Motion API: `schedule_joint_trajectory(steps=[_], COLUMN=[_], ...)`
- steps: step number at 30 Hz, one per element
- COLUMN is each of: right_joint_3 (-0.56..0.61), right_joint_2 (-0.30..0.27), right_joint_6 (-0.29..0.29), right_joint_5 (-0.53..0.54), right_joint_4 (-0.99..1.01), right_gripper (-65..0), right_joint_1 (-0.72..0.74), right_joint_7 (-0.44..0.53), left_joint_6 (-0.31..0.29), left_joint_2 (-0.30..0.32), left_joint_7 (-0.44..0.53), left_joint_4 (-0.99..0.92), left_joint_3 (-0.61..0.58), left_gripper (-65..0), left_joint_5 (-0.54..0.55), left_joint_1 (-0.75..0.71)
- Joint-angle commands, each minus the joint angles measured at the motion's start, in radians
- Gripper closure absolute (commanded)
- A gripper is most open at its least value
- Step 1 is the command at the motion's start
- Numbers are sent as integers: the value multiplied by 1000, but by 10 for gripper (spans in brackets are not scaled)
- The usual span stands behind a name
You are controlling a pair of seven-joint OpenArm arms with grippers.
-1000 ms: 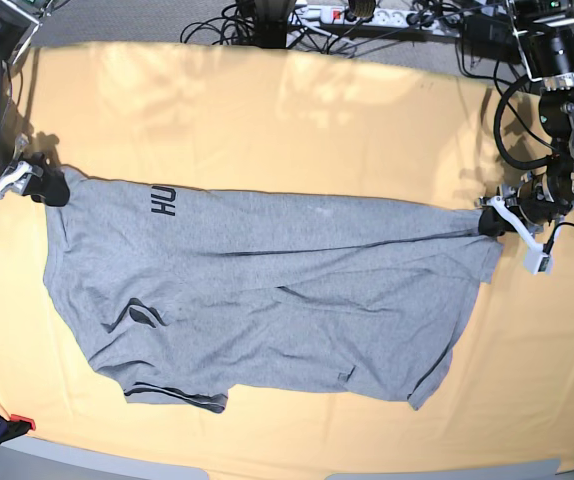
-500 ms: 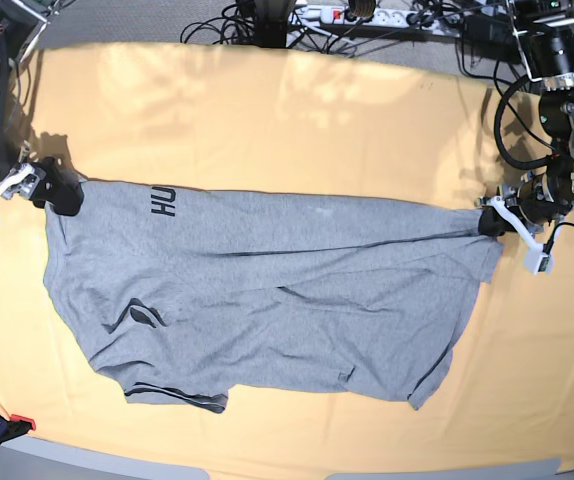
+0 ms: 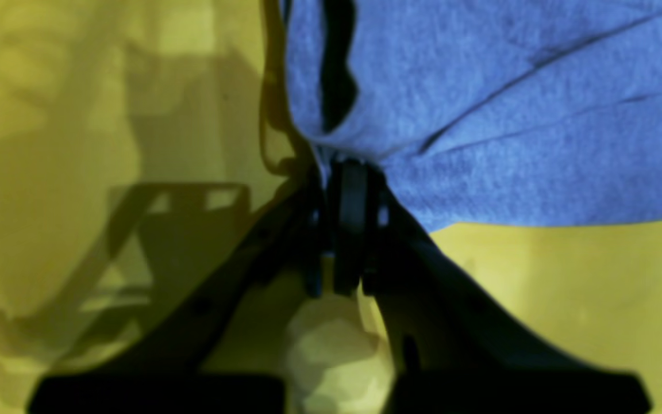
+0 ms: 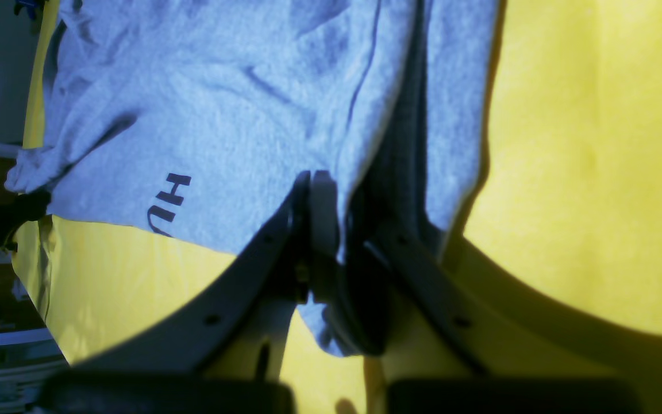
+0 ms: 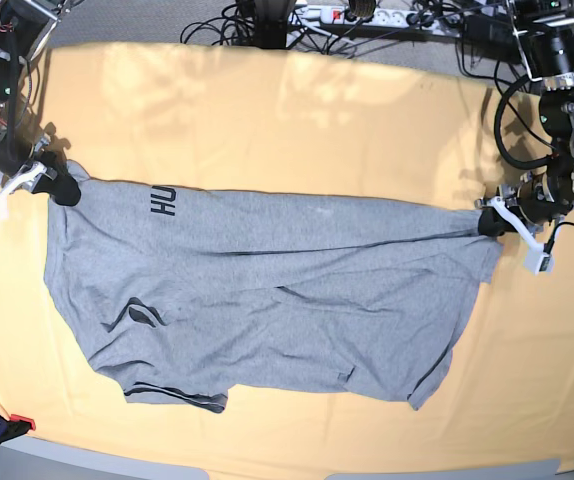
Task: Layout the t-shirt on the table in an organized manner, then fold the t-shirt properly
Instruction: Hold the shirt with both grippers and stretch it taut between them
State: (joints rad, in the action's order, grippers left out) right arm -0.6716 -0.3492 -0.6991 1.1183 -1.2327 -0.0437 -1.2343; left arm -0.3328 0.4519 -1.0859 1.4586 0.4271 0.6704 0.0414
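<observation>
Yellow-orange table (image 5: 297, 110); grey t-shirt (image 5: 267, 310) spread w/ creases, seemingly flat.

T-shirt (image 5: 267, 300): soft heather-grey knit cloth, matt, slightly fuzzy nap, with flat black printed lettering (image 5: 163, 202). Table (image 5: 317, 120): covered in matt pale yellow-orange cloth, faintly creased. Fingers (image 3: 354, 218) of the left gripper: dark, smooth matt plastic.

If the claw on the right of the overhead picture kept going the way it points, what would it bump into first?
The left claw is already shut on the t-shirt corner and points inward across the table. Going straight on, it would probably just plough into more shirt fabric.

grey t-shirt (image 5: 267, 290) spread, yellow table (image 5: 297, 110)
</observation>
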Motion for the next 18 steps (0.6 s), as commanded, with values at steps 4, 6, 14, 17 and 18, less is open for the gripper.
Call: schedule_joint_trajectory(steps=[4, 6, 14, 17, 18], right_joint_3=[-1, -1, -1, -1, -1], right_joint_2=[-34, -57, -168, -198, -208], right_joint_6=[1, 1, 1, 1, 1], right_joint_5=[7, 7, 114, 126, 157], right_joint_4=[-42, -74, -150, -151, -154], right_gripper=[0, 0, 0, 0, 0], right_joint_1=[9, 5, -14, -14, -14], right_joint_7=[-23, -34, -96, -103, -117], left_joint_6=[-82, -126, -357, -340, -329], left_joint_2=[33, 60, 184, 212, 224], left_joint_7=[-26, -44, -125, -160, -189], left_joint_4=[12, 14, 15, 15, 15], left_joint_3=[7, 7, 7, 6, 6], left_gripper=[0, 0, 0, 0, 0], left_joint_5=[83, 151, 507, 536, 568], left_joint_1=[18, 32, 154, 206, 222])
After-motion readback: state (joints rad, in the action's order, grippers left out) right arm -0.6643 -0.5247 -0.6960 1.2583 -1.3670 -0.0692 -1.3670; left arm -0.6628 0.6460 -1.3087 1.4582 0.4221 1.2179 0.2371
